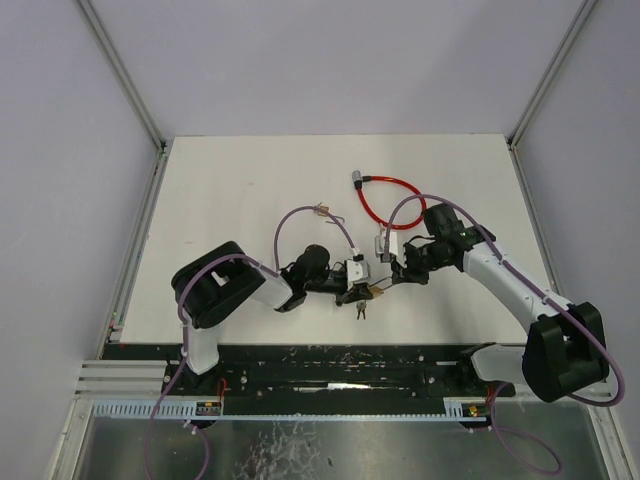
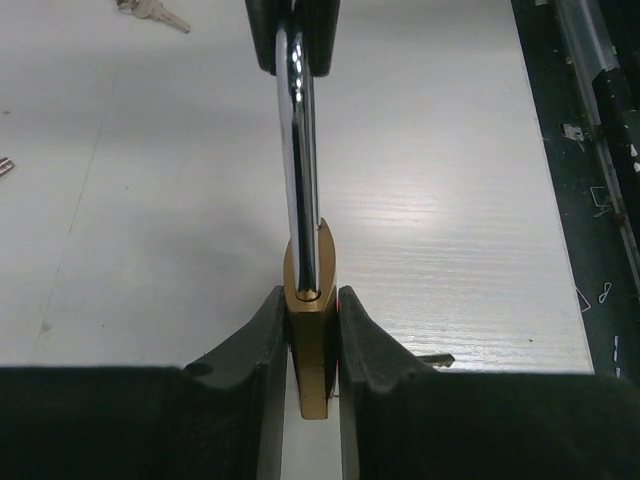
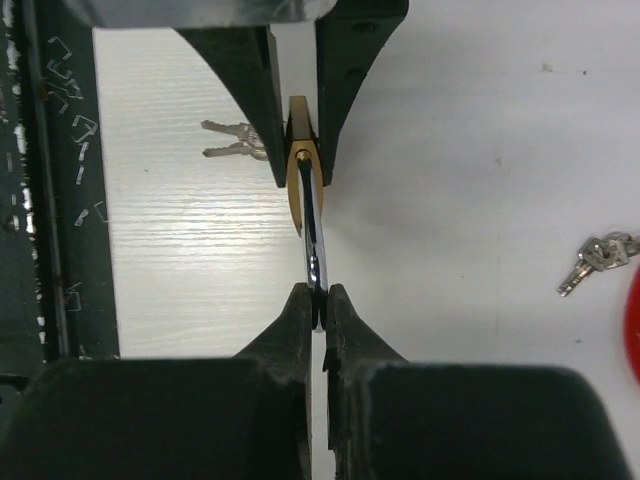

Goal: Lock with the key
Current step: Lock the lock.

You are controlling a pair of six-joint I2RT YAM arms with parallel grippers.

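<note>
1. Markings. The padlock [image 2: 311,385] sits edge-on to both wrist cameras, so nothing stamped on its faces can be read.

2. Surface and room. The table [image 1: 240,180] is white with a faint wood grain. Pale grey-lilac walls [image 1: 330,60] close it in at 9, 12 and 3 o'clock. A black rail [image 1: 330,365] runs along the 6 o'clock edge.

3. Position of the padlock. It is held between my two claws near the 6 o'clock edge of the table, about mid-width.
   - My left claw [image 2: 311,298] is pressed together on the brass body, one finger on each flat face.
   - My right claw [image 3: 317,292] is pinched on the chrome shackle [image 3: 313,250] at its bend.

4. Orientation. In the top view the long axis runs roughly from 9 to 3 o'clock. The body is at the 9 o'clock end and the shackle points toward 3 o'clock.

5. Nearby items.
   - One bunch of keys [image 1: 361,311] lies just beside the padlock at its 6 o'clock side.
   - A second bunch [image 3: 598,255] lies apart on the table.
   - A red cable [image 1: 392,200] loops at 12 o'clock, well apart.
</note>
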